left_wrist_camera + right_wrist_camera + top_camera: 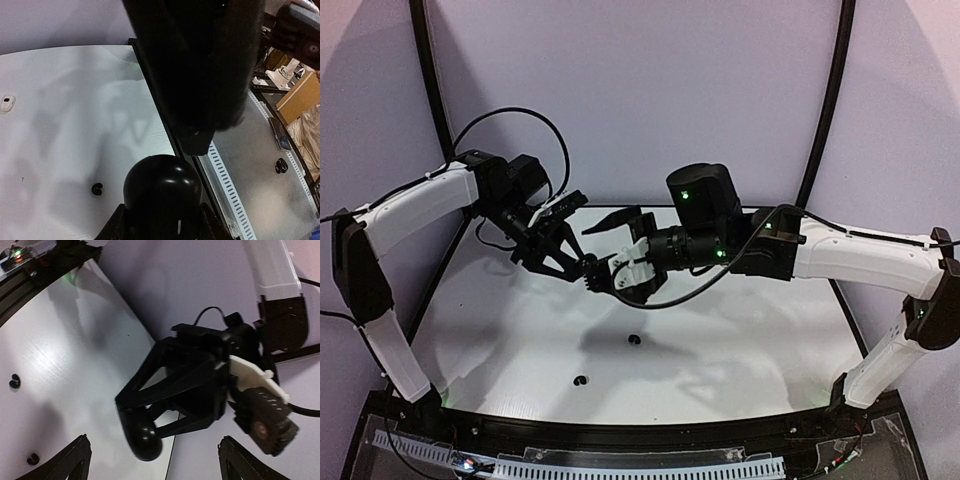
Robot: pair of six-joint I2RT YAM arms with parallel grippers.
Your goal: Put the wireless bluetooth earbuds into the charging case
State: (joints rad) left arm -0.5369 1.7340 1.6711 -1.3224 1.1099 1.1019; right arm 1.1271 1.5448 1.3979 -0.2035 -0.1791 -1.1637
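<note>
Tabletop (720, 350): white, smooth, satin sheen, soft reflections. Charging case (162, 185): black, apparently hard plastic, high gloss, bright highlights. Left end effector (142, 427): black plastic, matt. Arm shells (860, 255): white plastic, semi-gloss. Slotted rail (221, 167) at tabletop edge: pale plastic, ribbed. Adjacent grey sheet (260, 170): dull metal.

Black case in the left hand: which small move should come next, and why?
Probably bring the open right hand onto the black case, which the left hand pinches above the table, to open it: the case looks shut, and two black earbuds lie loose on the table.
</note>
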